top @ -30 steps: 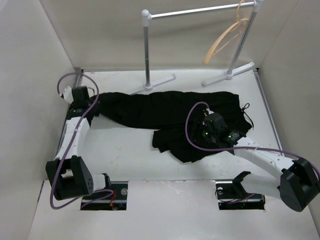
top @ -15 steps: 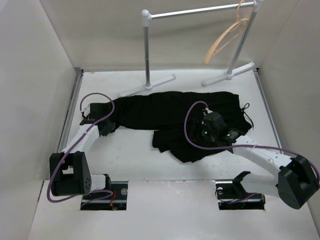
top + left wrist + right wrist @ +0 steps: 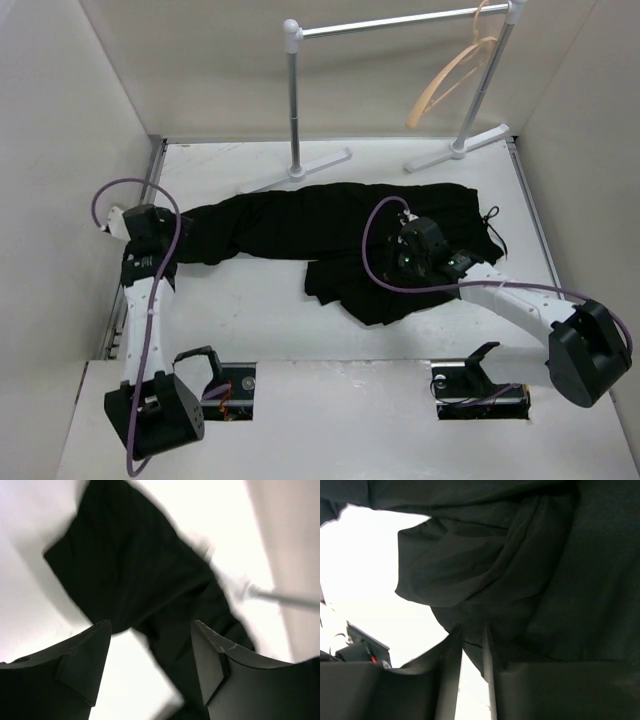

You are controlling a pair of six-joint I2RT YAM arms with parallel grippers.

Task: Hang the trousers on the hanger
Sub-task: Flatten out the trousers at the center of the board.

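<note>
Black trousers (image 3: pixel 320 215) lie spread across the white table, one part folded toward the front (image 3: pixel 365 295). The tan wooden hanger (image 3: pixel 447 82) hangs at the right end of the rack bar, far behind the trousers. My left gripper (image 3: pixel 180 238) hovers at the trousers' left leg end, open, with nothing between its fingers (image 3: pixel 150 635); the cloth (image 3: pixel 130 565) lies just beyond it. My right gripper (image 3: pixel 395 272) hovers above the folded part, its jaws drawn close together with no fabric between them, and dark cloth (image 3: pixel 520 570) fills that view.
A white-and-silver rack (image 3: pixel 400 20) stands at the back, its left post (image 3: pixel 293 100) and feet just behind the trousers. One of its feet shows in the left wrist view (image 3: pixel 285 596). White walls close in the table on the left and right.
My left gripper has opened, let go of the leg end and drawn back to the left. The right gripper has closed above the folded cloth.
</note>
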